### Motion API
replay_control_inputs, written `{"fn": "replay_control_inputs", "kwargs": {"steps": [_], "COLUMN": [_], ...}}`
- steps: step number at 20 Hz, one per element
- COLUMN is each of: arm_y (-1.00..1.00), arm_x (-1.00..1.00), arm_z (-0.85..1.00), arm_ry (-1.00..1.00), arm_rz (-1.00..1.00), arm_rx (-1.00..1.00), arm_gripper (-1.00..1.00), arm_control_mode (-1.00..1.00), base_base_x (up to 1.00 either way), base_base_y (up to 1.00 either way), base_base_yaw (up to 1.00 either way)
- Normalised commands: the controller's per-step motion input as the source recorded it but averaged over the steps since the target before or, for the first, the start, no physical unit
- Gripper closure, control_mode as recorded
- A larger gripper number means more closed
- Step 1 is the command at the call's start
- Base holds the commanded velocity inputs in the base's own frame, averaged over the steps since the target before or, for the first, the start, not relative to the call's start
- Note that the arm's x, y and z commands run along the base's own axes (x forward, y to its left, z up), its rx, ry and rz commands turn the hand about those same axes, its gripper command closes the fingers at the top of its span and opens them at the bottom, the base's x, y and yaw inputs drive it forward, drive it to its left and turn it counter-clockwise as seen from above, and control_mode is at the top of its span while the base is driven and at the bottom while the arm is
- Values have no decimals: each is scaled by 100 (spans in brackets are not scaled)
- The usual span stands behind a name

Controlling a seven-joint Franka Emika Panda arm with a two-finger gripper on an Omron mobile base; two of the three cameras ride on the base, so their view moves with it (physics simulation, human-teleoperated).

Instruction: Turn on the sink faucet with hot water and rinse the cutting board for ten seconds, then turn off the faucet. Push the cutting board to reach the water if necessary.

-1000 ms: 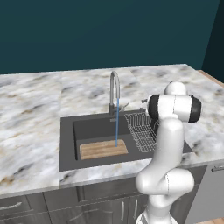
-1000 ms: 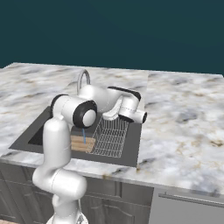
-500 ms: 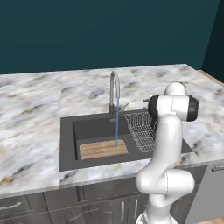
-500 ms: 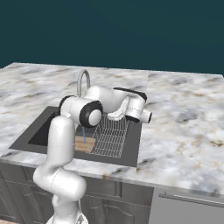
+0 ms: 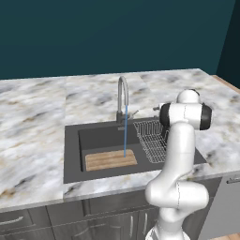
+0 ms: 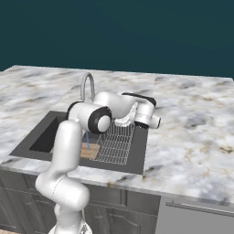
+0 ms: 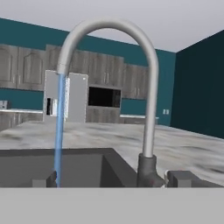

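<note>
Since a second ago the arm's wrist has swung further right over the dish rack [image 5: 152,136], while the cutting board [image 5: 110,160], light brown with plank grain, lies unmoved in the sink [image 5: 70,154] under the water [image 5: 125,136]. From the hand, the faucet [image 7: 144,87] arches close with a kitchen behind; the arm hides most of the board from the right, and the fingers are wide apart.

We find no readable text, label, brand, number or sign anywhere around the dark charcoal-grey rectangular sink [image 5: 72,154]. Its rim is blank, and the tall silver-grey gooseneck faucet [image 5: 123,98] rising behind its basin carries no marking that we can make out.
</note>
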Motion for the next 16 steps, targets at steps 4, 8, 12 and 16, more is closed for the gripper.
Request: {"fn": "replay_control_inputs", "kwargs": {"steps": [4, 8, 12, 16], "arm_y": [-16, 1, 23, 29], "arm_x": [6, 34, 32, 26], "arm_z": [-10, -14, -1, 0], "arm_ry": [0, 0, 0, 0], "arm_rz": [10, 4, 0, 0], "arm_rx": [2, 1, 0, 0], "arm_gripper": [-100, -100, -100, -100], "arm_control_mode": [-100, -100, -100, -100], "base_base_x": [0, 0, 0, 0], "base_base_y": [0, 0, 0, 0], "base_base_yaw": [0, 0, 0, 0]}}
